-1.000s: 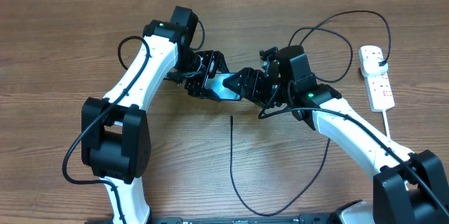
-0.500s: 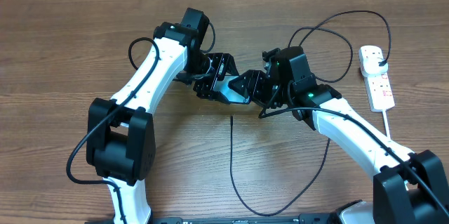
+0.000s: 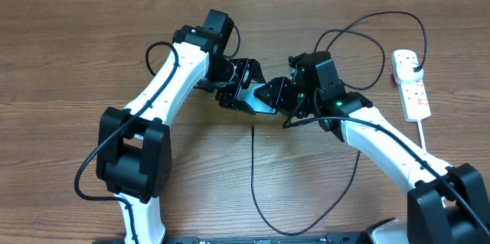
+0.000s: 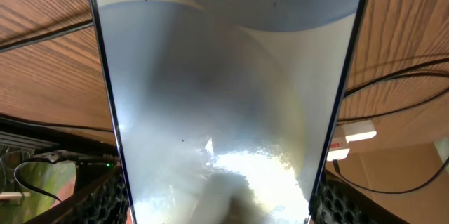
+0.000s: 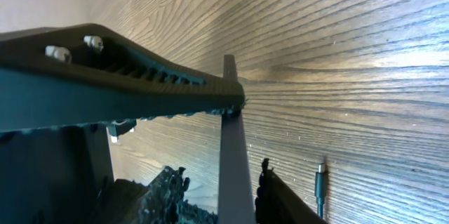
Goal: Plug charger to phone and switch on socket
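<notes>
The left fingers clamped the phone by its edges; the right fingers were around it, grip unclear. The charger tip lay on the desk.

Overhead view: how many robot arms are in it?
2. The left arm comes in from the lower left and holds the phone. The right arm comes in from the lower right. Both wrists are mid-table. None seems hidden.
</notes>
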Available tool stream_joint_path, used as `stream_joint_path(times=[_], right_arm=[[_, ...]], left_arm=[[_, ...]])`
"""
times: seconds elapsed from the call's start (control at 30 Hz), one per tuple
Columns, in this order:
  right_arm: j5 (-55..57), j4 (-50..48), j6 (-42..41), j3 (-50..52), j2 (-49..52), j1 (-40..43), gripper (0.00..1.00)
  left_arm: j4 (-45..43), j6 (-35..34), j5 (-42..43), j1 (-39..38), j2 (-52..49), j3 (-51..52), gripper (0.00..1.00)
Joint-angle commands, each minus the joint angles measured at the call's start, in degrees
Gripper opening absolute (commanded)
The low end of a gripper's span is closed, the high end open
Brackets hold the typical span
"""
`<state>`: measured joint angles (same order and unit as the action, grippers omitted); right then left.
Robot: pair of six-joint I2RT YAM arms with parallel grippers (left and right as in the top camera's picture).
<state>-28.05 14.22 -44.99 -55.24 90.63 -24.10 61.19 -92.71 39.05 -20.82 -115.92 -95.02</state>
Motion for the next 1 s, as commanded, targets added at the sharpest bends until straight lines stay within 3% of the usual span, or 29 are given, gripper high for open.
stream_joint_path(times=[0.0, 0.97], right_arm=[[1.0, 0.1, 0.0, -1.0, 0.0, -0.3, 0.33], [1.1, 0.2, 0.0, -1.0, 0.0, -0.3, 0.10]], left_arm=[[-0.4, -0.8, 2.5, -0.5, 2.5, -1.8, 0.04], [-0.4, -0.7, 2.4, -0.6, 2.5, -1.8, 0.04]])
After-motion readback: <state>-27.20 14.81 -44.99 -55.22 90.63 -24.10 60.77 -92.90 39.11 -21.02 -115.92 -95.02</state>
